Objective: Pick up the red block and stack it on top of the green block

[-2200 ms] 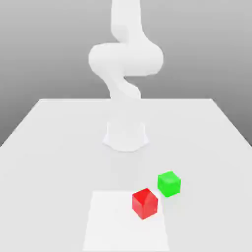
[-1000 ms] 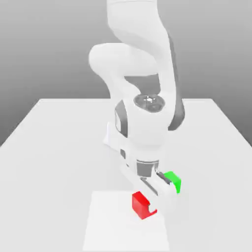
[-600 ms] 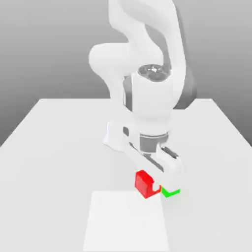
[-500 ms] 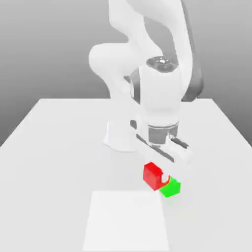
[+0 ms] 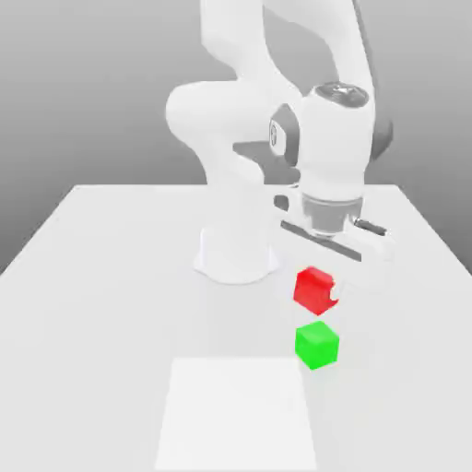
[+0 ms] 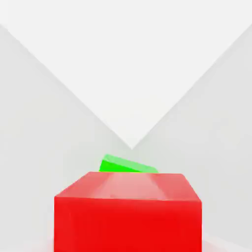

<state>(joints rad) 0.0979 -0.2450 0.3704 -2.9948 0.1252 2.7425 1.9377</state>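
Observation:
The red block (image 5: 313, 289) hangs in the air above the table, held between the fingers of my gripper (image 5: 322, 293), which is shut on it. The green block (image 5: 317, 345) rests on the white table just below the red one, with a visible gap between them. In the hand view the red block (image 6: 128, 211) sits close to the camera and a strip of the green block (image 6: 125, 165) shows just past its far edge.
The arm's white base (image 5: 236, 253) stands at the middle of the table (image 5: 111, 277), behind the blocks. A paler square patch (image 5: 235, 415) marks the table surface near the front edge, to the exterior view's left of the green block.
My gripper closed on the red block, lifted it off the pale patch and carried it up and toward the exterior view's right, to above the green block. The green block stayed put.

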